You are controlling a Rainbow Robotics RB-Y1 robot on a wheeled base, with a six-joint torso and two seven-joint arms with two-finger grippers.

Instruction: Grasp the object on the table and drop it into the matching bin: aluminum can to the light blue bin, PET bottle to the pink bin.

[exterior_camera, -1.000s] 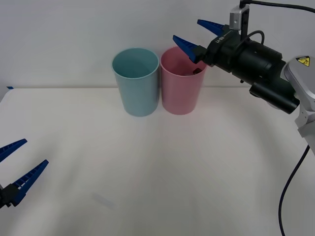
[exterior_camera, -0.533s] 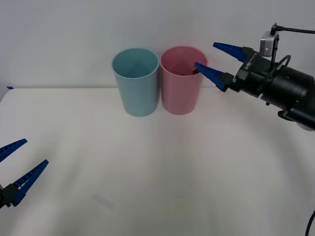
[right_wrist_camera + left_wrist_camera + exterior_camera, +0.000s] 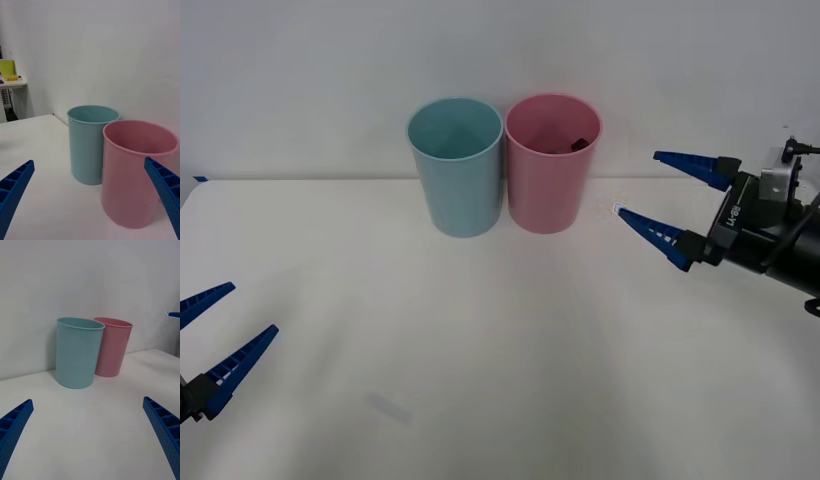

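Note:
The pink bin (image 3: 552,175) stands at the back of the white table (image 3: 480,330), touching the light blue bin (image 3: 457,170) on its left. A small dark shape (image 3: 577,144) shows inside the pink bin below its rim, probably part of the PET bottle; the rest is hidden by the wall. My right gripper (image 3: 639,184) hovers open and empty to the right of the pink bin, its fingers pointing toward it. In the right wrist view the pink bin (image 3: 138,180) and the blue bin (image 3: 90,146) stand close ahead. My left gripper (image 3: 252,308) is open at the table's front left.
A white wall rises right behind the bins. In the left wrist view the blue bin (image 3: 78,352) and pink bin (image 3: 114,348) stand side by side, with the right gripper's fingertip (image 3: 172,314) at the edge. A shelf with yellow items (image 3: 9,77) stands far off.
My right gripper has drawn back from over the pink bin's rim, moving right and down, still open. The left arm has not moved.

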